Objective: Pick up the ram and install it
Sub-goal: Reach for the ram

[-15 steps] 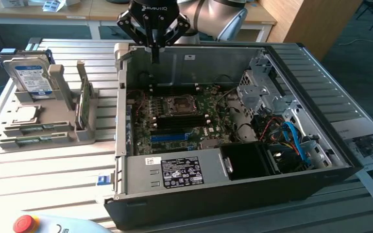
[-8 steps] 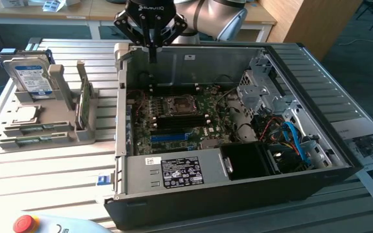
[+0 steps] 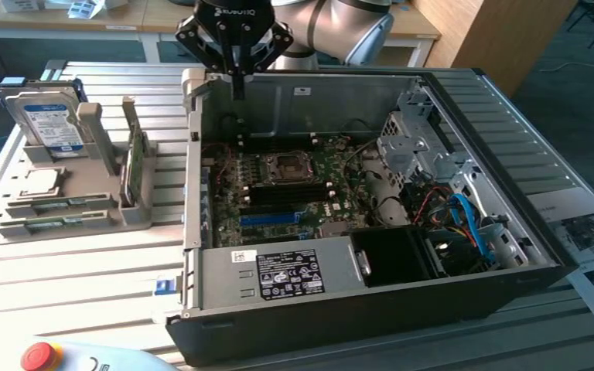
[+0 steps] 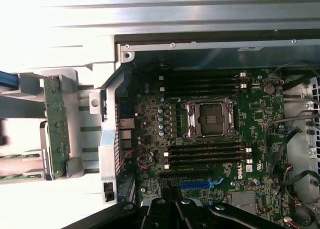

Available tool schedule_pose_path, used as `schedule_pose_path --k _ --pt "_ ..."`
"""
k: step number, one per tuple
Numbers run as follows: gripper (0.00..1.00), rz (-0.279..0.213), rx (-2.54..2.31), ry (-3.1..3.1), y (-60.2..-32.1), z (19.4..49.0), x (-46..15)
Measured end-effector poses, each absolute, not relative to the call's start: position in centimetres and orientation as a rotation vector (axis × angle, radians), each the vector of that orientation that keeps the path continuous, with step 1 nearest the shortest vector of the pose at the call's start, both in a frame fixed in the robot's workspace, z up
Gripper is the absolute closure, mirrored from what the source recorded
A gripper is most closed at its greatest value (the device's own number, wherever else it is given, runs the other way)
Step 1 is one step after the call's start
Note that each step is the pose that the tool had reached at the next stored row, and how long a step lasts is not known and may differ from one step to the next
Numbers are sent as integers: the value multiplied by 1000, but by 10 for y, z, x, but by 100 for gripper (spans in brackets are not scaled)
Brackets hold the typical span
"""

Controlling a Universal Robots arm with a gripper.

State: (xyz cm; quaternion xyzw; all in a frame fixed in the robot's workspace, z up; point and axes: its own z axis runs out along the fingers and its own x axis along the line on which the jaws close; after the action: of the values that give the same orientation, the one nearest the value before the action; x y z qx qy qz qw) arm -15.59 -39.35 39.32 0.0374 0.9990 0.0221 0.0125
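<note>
Two ram sticks [image 3: 58,204] lie flat in slots on the low front step of a grey holder [image 3: 90,220], at the exterior view's left of the open computer case [image 3: 380,309]. In the wrist view their green edges [image 4: 19,157] show beside the holder. My gripper [image 3: 238,90] hangs shut and empty above the case's back left corner, well away from the ram. Its closed fingers [image 4: 170,206] point down over the motherboard [image 4: 150,119], whose black memory slots [image 4: 205,156] flank the CPU socket [image 4: 210,120].
In the holder, a silver hard drive with a blue label [image 3: 49,116] stands at the back and a broader green expansion card [image 3: 134,166] stands upright. Cables [image 3: 462,216] and a drive cage [image 3: 416,147] fill the case's right side. A red stop button [image 3: 37,355] sits near the front.
</note>
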Motion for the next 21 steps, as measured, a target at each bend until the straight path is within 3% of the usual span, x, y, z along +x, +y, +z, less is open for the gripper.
schedule_pose_path --k 21 --pt "90 69 117 3114 -391 393 -169"
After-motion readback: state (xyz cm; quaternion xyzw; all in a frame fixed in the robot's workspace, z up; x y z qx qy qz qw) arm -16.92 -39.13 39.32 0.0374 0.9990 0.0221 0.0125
